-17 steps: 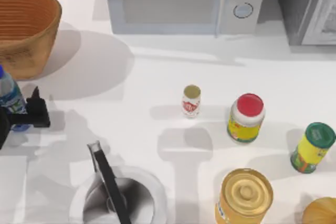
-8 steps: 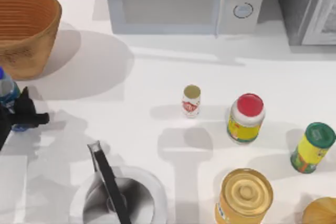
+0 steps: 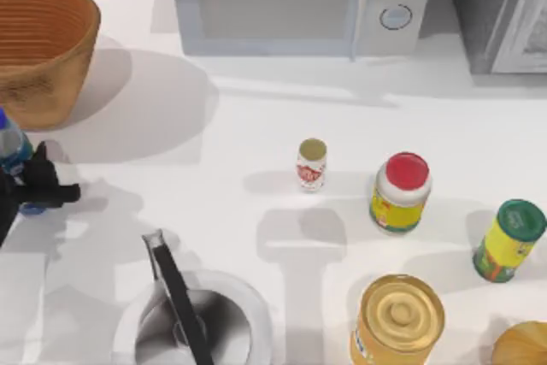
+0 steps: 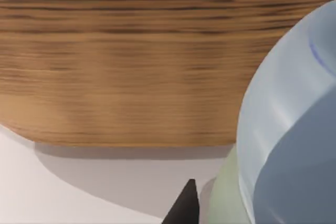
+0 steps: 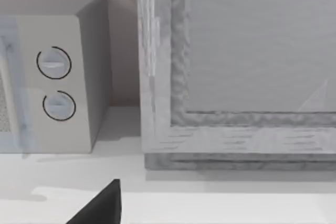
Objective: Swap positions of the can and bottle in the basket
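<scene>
Top view. My left gripper (image 3: 30, 184) sits at the left edge of the table, closed around the bottle (image 3: 12, 153), a clear-bluish plastic bottle that stands on the table just near of the basket (image 3: 51, 49). The wicker basket occupies the far left corner; neither task object lies inside it. The can (image 3: 312, 165), white with a red label and a dull gold top, stands upright near the middle of the table, well apart from the bottle and the basket. To its right stand a red-capped jar (image 3: 400, 192), a green-capped jar (image 3: 509, 240) and, nearer, a large gold-lidded yellow tin (image 3: 398, 320). A microwave (image 3: 299, 2) lines the far edge. A white bowl with a dark utensil (image 3: 192, 326) sits at the near edge, left of centre.

Left wrist view. The bottle (image 4: 289, 129) fills one side, close against the camera, with the basket's ribbed wall (image 4: 121, 61) just beyond it.

Right wrist view. One dark fingertip (image 5: 102, 205) of my right gripper is visible; I cannot tell whether it is open. The microwave's dials (image 5: 55, 85) lie ahead.
</scene>
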`<act>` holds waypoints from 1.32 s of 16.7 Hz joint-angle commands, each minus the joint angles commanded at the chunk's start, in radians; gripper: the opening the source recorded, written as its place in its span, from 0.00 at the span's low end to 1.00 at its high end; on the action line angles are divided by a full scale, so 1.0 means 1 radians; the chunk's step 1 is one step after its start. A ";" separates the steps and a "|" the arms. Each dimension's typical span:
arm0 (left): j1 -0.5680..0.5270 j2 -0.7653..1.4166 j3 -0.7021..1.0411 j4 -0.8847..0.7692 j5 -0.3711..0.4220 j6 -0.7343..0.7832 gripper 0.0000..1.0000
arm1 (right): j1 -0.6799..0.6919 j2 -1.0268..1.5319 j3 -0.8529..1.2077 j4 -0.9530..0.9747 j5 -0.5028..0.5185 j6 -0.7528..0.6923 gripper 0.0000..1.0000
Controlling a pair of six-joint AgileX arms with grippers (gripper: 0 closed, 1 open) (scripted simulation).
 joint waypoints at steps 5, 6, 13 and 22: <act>-0.001 -0.001 -0.001 -0.002 0.000 0.001 0.00 | 0.000 0.000 0.000 0.000 0.000 0.000 1.00; -0.012 -0.007 0.001 -0.012 0.004 0.000 0.00 | 0.000 0.000 0.000 0.000 0.000 0.000 1.00; -0.274 -0.171 0.154 -0.359 0.094 0.000 0.00 | 0.000 0.000 0.000 0.000 0.000 0.000 1.00; -0.091 -0.435 0.701 -1.134 0.132 0.025 0.00 | 0.000 0.000 0.000 0.000 0.000 0.000 1.00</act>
